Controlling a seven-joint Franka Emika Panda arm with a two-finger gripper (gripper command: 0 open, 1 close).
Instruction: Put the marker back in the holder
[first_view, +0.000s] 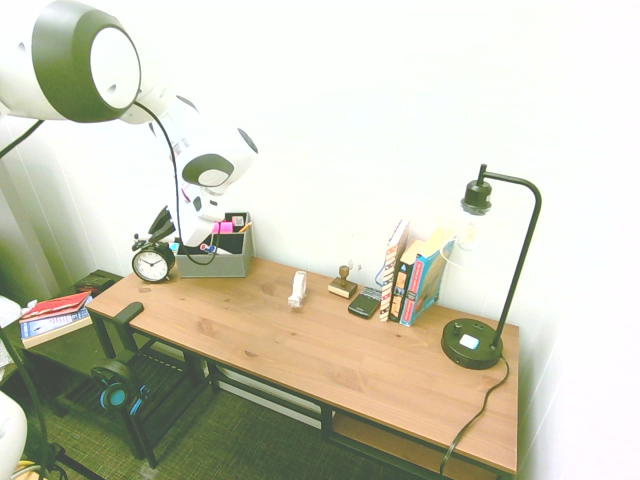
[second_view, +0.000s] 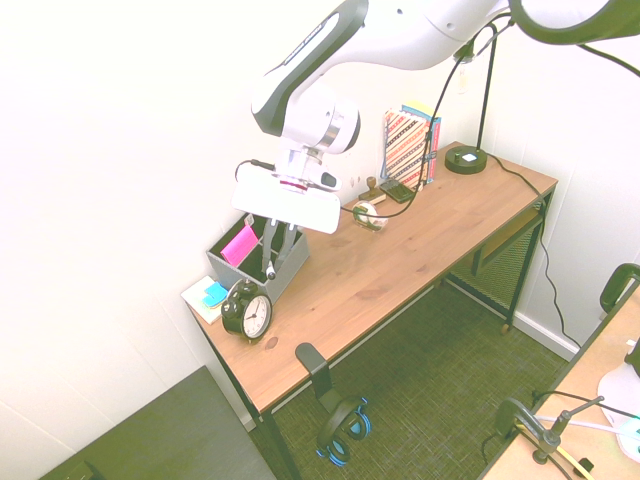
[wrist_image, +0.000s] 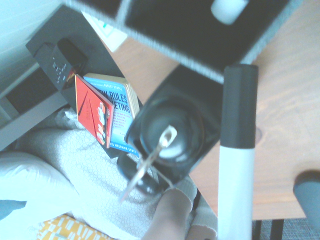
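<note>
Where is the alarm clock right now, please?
In the first exterior view, the alarm clock stands at the desk's left end, just left of the grey holder.

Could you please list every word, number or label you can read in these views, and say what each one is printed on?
"RULES": wrist view, upper title line on the blue book; the word before it is cut off.
"...ETING": same cover, the line below, start hidden behind the red book.
Red book's white lettering: too blurred.
Alarm clock numerals: too small.
Upright books by the lamp: unreadable.
</note>
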